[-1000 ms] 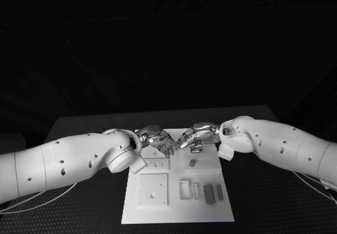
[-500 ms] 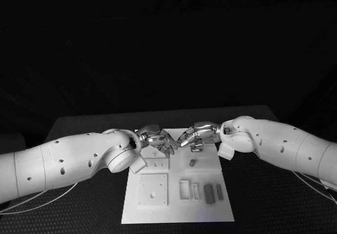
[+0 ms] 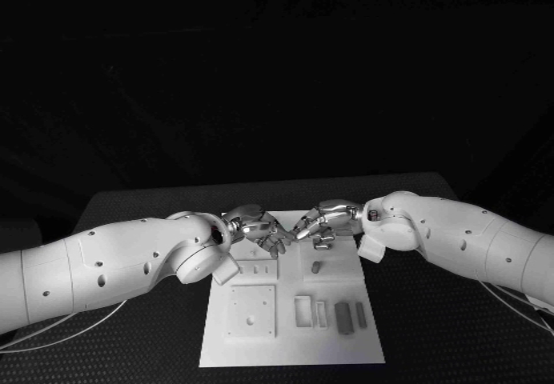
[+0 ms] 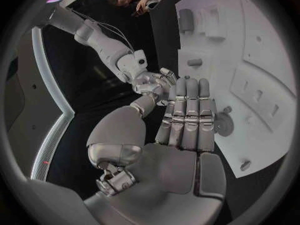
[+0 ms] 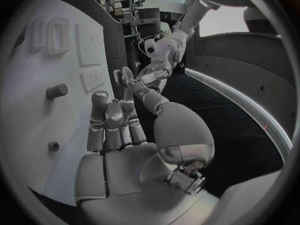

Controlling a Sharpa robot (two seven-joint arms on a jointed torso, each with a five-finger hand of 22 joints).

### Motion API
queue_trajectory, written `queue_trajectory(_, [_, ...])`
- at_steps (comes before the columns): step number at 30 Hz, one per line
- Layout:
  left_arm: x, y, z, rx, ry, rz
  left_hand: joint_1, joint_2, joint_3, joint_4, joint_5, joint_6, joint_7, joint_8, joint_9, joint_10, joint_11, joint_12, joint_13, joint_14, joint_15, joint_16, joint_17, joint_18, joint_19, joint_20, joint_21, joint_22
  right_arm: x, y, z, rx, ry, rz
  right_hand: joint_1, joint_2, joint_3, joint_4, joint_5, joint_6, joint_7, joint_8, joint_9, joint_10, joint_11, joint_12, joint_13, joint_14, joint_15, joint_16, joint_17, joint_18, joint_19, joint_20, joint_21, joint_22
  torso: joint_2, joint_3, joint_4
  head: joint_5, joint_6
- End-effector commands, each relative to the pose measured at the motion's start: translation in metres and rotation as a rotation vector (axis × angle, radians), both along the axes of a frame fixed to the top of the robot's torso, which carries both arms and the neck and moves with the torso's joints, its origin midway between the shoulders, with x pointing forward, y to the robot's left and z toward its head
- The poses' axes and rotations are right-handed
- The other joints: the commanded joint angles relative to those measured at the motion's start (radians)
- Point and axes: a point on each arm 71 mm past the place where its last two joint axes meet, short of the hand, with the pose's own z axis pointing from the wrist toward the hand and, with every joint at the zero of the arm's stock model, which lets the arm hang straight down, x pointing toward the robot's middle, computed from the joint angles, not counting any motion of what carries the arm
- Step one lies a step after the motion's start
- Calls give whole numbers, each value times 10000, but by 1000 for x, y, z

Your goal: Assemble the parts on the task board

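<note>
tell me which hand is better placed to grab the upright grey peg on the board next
Probably the right hand. The upright peg stands on the task board just below that hand, on its side. The left hand hovers further across, over the board's other half. Both hands look empty.

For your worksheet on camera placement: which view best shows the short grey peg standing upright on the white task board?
The right wrist view: the peg stands large and unobstructed on the task board. The head view shows it small, near the right hand. The left wrist view shows it small too.
</note>
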Motion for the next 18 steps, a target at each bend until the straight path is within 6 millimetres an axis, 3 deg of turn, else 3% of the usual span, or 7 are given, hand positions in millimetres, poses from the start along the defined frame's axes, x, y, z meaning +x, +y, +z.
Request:
queue_trajectory(1, [0, -2, 2, -185, -32, -74, 20, 60, 53, 10, 26, 82, -65, 62, 19, 32, 19, 0, -12, 4, 50, -64, 13, -147, -50, -3, -24, 14, -2, 2, -1, 103, 73, 276, 29, 41, 51, -11, 10, 206, 91, 99, 96, -1, -82, 49, -16, -9, -79, 14, 0, 71, 14, -25, 33, 150, -2, 1, -3, 2, 11])
queue_trajectory(13, [-2, -3, 1, -141, 136, -116, -43, 0, 64, 26, 21, 55, -24, 48, 33, 38, 24, -2, -16, 7, 55, -65, 17, -147, -50, 4, -16, 35, -1, 4, 1, 295, -178, 74, 59, 68, 43, -24, 10, 257, 28, 250, 354, 90, -147, 129, -10, 72, -144, 76, 24, 71, 90, -71, 79, 169, 0, 4, -5, 3, 21])
queue_trajectory(18, [-2, -3, 0, -145, 282, -64, -181, -253, 20, 60, 20, -141, 142, -74, 1, -95, 86, -88, -61, 4, 61, -75, 19, -146, -54, 7, -10, 69, -1, 4, 1, 278, -214, 21, 72, 79, 45, -28, 10, 254, 21, 270, 402, 104, -155, 151, -2, 88, -152, 95, 33, 71, 106, -85, 91, 174, 4, 4, -4, -4, 22])
